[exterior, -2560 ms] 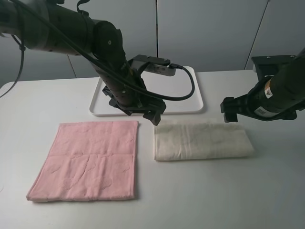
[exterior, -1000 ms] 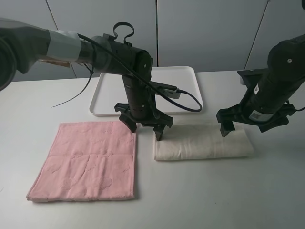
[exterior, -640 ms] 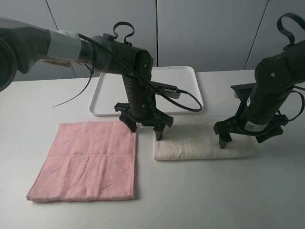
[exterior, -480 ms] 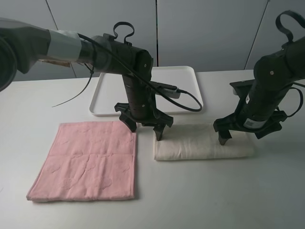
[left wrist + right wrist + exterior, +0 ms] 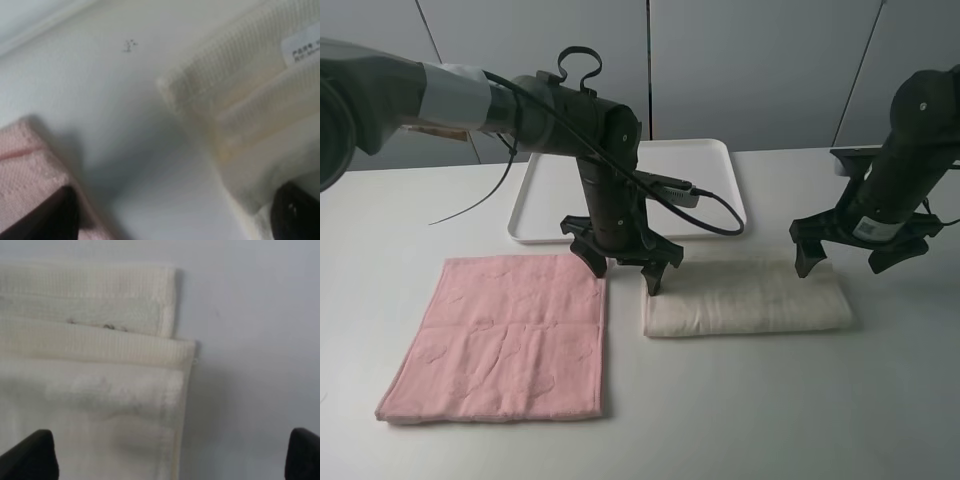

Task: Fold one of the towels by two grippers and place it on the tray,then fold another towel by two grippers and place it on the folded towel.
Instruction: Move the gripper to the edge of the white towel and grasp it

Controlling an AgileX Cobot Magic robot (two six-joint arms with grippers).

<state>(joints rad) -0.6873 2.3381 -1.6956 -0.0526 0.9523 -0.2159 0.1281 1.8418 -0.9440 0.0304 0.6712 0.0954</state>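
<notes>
The cream towel (image 5: 745, 298) lies folded into a long strip right of centre. The pink towel (image 5: 500, 335) lies flat and unfolded to its left. My left gripper (image 5: 623, 268) points down, open, straddling the gap between them. One finger is over the pink towel's (image 5: 25, 165) corner, the other at the cream towel's (image 5: 250, 115) left end. My right gripper (image 5: 840, 262) is open over the cream towel's right end. In the right wrist view the towel's (image 5: 90, 390) layered edge lies between the fingertips (image 5: 30, 455). The white tray (image 5: 545, 200) sits behind.
A black cable from the left arm loops over the tray's front right part (image 5: 720, 215). Bare white table lies in front of both towels and right of the cream one (image 5: 250, 340). A grey panelled wall stands behind.
My right gripper has come down a little over the cream towel's right end. The left gripper has come down, and both towels have stayed put.
</notes>
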